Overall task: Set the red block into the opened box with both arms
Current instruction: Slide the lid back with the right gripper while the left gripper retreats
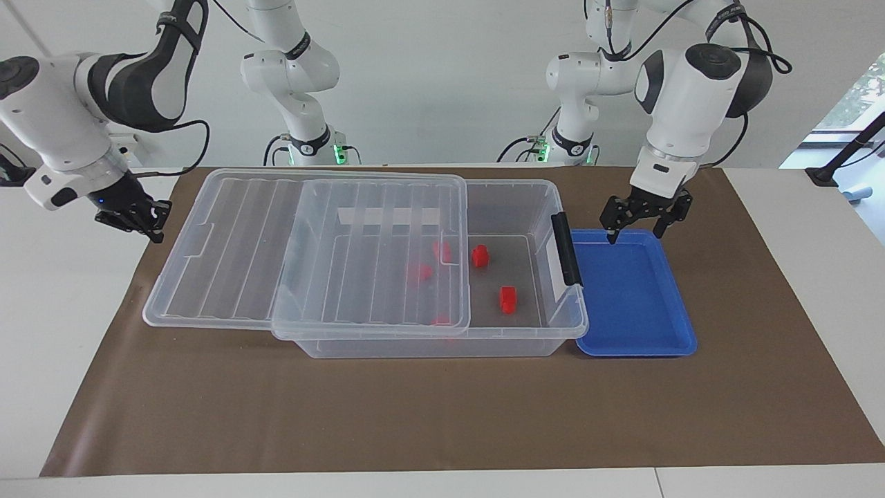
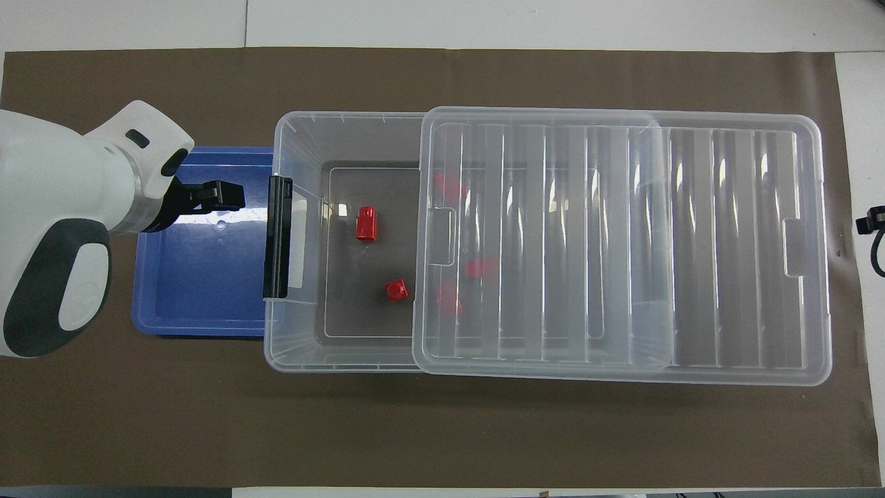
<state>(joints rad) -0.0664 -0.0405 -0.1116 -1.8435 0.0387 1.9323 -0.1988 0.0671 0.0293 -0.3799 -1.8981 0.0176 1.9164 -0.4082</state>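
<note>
My left gripper [image 1: 642, 224] hung over the blue tray [image 1: 643, 342], fingers spread; my right gripper [image 1: 135, 216] was moving down, fingers pressed together, empty.

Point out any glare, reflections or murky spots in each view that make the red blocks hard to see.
Overhead view: white glare streaks run along the ribs of the lid, and the red blocks under it look pale and smeared; a bright reflection sits on the blue tray. Facing view: blocks under the lid are washed out, the uncovered ones crisp.
</note>
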